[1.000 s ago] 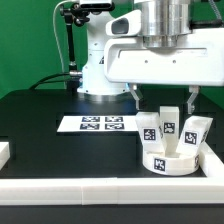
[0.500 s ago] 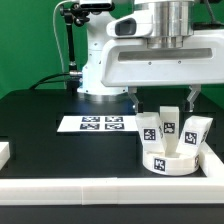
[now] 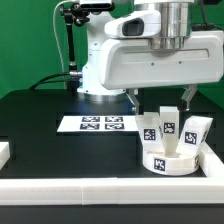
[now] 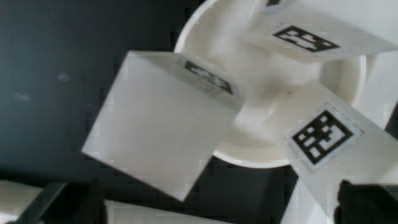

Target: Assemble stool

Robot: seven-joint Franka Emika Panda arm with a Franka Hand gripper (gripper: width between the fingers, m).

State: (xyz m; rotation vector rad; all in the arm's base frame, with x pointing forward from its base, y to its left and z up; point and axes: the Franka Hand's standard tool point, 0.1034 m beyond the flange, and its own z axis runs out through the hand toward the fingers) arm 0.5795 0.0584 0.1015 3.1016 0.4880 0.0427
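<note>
A black table (image 3: 50, 150) fills the scene, edged by white border rails (image 3: 90, 190), with a green backdrop behind the arm's white base. The marker board (image 3: 100, 124) lies flat on the table, well off to the exterior view's left of the fingers.

The gripper (image 3: 160, 103) hangs above the stool parts with its two fingers (image 3: 135, 98) spread wide and nothing between them.

The stool's round seat (image 3: 170, 160) rests on the table against the corner of the rails, directly below the fingers. Three block legs stand up from it: one leg (image 3: 148, 127) under the finger at the exterior view's left, a second leg (image 3: 169, 128) below the gap between the fingers, and a third leg (image 3: 196, 131) just outside the other finger.

In the wrist view, the seat (image 4: 240, 60) and tagged legs (image 4: 169, 120) show close beneath the camera. Whether the legs are fully seated cannot be judged from either view.
</note>
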